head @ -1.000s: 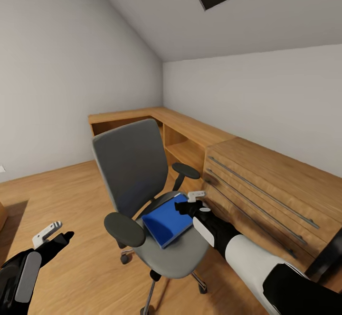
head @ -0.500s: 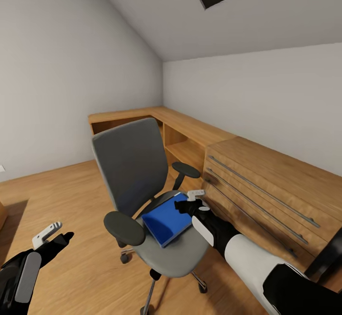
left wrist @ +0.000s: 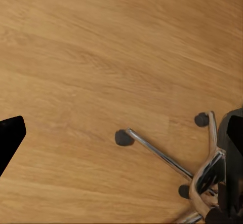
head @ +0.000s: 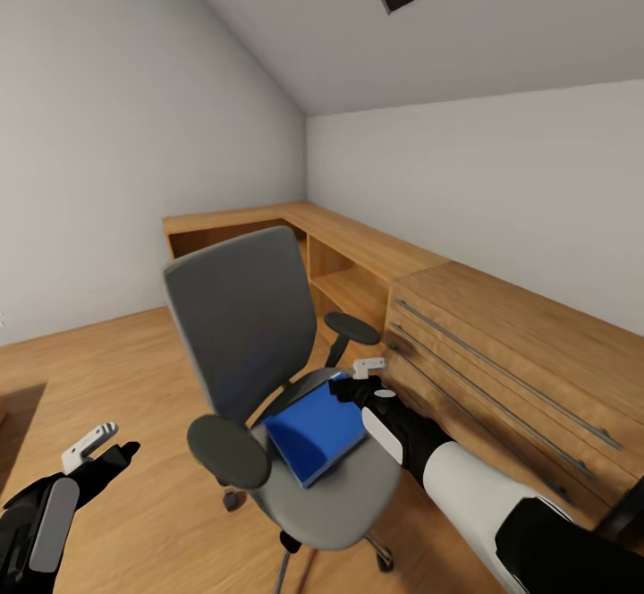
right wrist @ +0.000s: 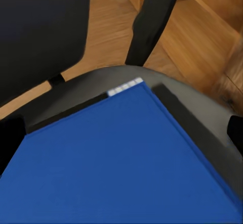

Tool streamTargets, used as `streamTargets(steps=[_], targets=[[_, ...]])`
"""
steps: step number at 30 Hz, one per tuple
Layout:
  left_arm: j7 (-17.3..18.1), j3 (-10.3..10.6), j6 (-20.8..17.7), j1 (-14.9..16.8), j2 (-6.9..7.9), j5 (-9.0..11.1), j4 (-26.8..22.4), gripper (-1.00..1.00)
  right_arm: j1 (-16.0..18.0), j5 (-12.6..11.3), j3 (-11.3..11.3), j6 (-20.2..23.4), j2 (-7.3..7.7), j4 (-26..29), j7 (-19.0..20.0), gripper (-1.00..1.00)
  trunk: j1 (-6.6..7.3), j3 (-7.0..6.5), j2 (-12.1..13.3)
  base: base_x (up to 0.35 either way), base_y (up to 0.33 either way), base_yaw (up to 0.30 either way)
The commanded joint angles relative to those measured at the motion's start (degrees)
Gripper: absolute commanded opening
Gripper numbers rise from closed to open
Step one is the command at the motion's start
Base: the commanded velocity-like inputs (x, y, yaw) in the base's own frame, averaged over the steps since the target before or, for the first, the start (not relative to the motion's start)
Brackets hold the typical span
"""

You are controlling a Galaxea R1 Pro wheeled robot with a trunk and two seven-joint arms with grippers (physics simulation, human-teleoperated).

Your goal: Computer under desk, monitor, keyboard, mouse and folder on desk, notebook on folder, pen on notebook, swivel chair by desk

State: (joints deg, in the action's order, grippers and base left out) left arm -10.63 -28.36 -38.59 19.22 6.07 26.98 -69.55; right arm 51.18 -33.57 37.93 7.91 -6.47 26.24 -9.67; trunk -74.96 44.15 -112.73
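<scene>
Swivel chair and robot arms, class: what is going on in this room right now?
The robot's right gripper is at the far edge of the blue folder, which lies flat on the seat of the grey swivel chair. The folder is not lifted. The left gripper hangs open over the wooden floor, holding nothing. A light wooden drawer unit stands beside the chair.

The right arm has a glossy white forearm shell between black segments, with a white oval panel near the wrist. Its black right hand carries a small white bracket. The left hand is black too, with a grey panel and white bracket.
</scene>
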Motion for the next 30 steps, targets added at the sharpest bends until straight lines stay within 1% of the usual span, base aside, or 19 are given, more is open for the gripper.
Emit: streamTargets(steps=[1,15,20,23,25,27,30], targets=[[-0.45,-0.02,-0.24,0.03,0.02,0.61,-0.05,1.0,0.07,-0.44,0.48,0.18,0.05,0.1,-0.5,1.0,-0.02,0.06,-0.03,0.188,0.0,0.0],[-0.45,-0.03,-0.23,0.03,0.0,0.48,0.19,1.0,-0.01,-0.34,0.45,0.02,0.26,-0.3,-0.04,1.0,-0.02,0.06,-0.03,0.107,0.0,0.0],[-0.48,-0.03,-0.22,0.03,0.05,0.51,0.2,1.0,-0.02,-0.16,0.54,-0.1,0.14,-1.46,0.2,1.0,-0.02,0.06,-0.03,0.072,0.0,0.0],[-0.59,-0.07,-0.24,0.03,0.06,0.54,0.06,1.0,-0.02,-0.08,0.6,-0.79,0.06,-2.43,0.32,1.0,-0.02,0.06,-0.03,0.025,0.0,0.0],[-0.65,-0.06,-0.24,0.03,0.07,0.58,0.02,1.0,-0.02,-0.04,0.63,-2.05,0.04,-3.18,0.45,1.0,-0.02,0.06,-0.03,0.013,0.0,0.0],[-0.67,-0.04,-0.18,0.03,0.05,0.68,-0.04,1.0,-0.02,0.01,1.08,-3.84,-0.07,-4.28,2.25,1.0,-0.46,0.42,-0.83,0.003,0.0,0.0],[-0.76,-0.08,-0.17,0.03,0.07,0.64,-0.05,1.0,-0.02,0.05,1.74,-4.38,-0.08,-4.63,3.61,1.0,-1.12,0.96,-2.03,0.001,0.0,0.0]])
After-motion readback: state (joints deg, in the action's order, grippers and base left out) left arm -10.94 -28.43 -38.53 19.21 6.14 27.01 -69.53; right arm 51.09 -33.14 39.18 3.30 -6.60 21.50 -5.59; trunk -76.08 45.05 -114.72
